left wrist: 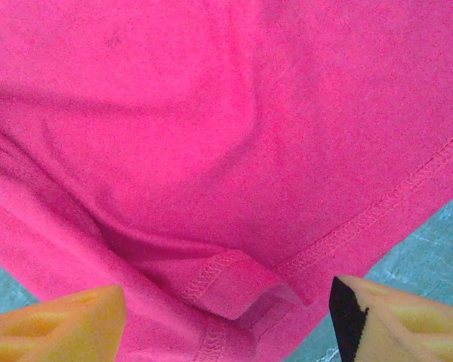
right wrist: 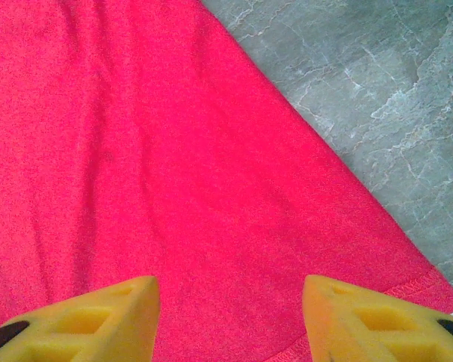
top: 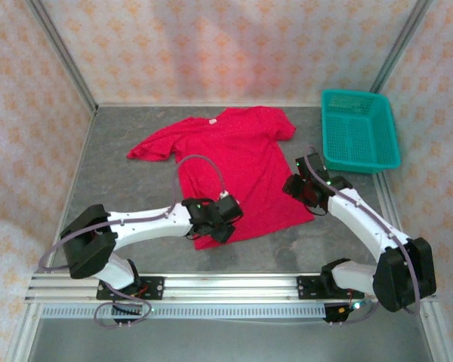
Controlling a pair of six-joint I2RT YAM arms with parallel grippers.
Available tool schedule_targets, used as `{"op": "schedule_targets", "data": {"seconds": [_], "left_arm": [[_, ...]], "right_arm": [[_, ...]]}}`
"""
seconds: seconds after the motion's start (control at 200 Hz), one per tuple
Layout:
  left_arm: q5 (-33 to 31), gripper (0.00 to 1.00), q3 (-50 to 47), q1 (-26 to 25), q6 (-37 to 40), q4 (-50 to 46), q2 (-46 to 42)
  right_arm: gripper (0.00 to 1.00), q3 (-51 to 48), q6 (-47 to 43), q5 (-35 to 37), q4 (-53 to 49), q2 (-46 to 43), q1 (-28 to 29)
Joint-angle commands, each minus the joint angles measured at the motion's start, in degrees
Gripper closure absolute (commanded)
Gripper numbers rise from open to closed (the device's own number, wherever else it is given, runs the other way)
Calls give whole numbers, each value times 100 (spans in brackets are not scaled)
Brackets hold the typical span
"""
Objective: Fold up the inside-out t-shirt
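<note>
Inside-out t-shirt: bright red soft cloth t-shirt with short sleeves (top: 238, 162), spread flat, collar far ahead of both grippers, bottom hem beneath them
Left gripper (top: 217, 220): jaws wide apart, holding nothing; a turned-up fold of stitched hem lies between its yellow foam fingers (left wrist: 60, 320)
Right gripper (top: 308, 185): jaws partly apart, holding nothing; red cloth under both fingertips, the side edge and hem corner just to its right
Step in hand: probably taking hold of the two hem corners for the first fold
Doing it well: lower each gripper until both cloth layers sit between the fingers, close on the stitched hem rather than loose fabric, then lift both sides evenly
Surface: grey marbled table top (top: 121, 188), bare just right of the right gripper
Room: pale patterned walls (top: 211, 45); teal plastic basket (top: 359, 128) ahead of the right gripper, apart from the shirt
</note>
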Motion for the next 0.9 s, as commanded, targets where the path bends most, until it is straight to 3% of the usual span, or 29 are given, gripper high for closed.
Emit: {"op": "schedule_targets", "data": {"seconds": [0.0,0.25,0.295,0.405,0.56,0.716,0.771,0.896], "left_arm": [[184,28,-56,-29,25,-141,226],[-302,32,39,-33,-82,-105,808],[-443,40,116,-30,-101,-146,908],[-694,70,351,-29,-127,-402,1040],[-1027,90,741,-32,-130,-977,926],[-1106,91,1167,-26,-94,-1489,780],[-1046,100,1284,-41,-86,-1565,720],[-1042,100,1620,-38,-172,-1692,612]], "right_arm": [[47,-60,77,111,71,-90,7],[47,37,74,83,35,-88,7],[47,54,76,79,21,-90,6],[49,47,77,66,-17,-92,5],[53,-54,112,86,-58,-315,14],[55,-87,112,74,-102,-305,66],[57,-94,121,65,-132,-308,90],[64,-157,152,18,-230,-476,206]]}}
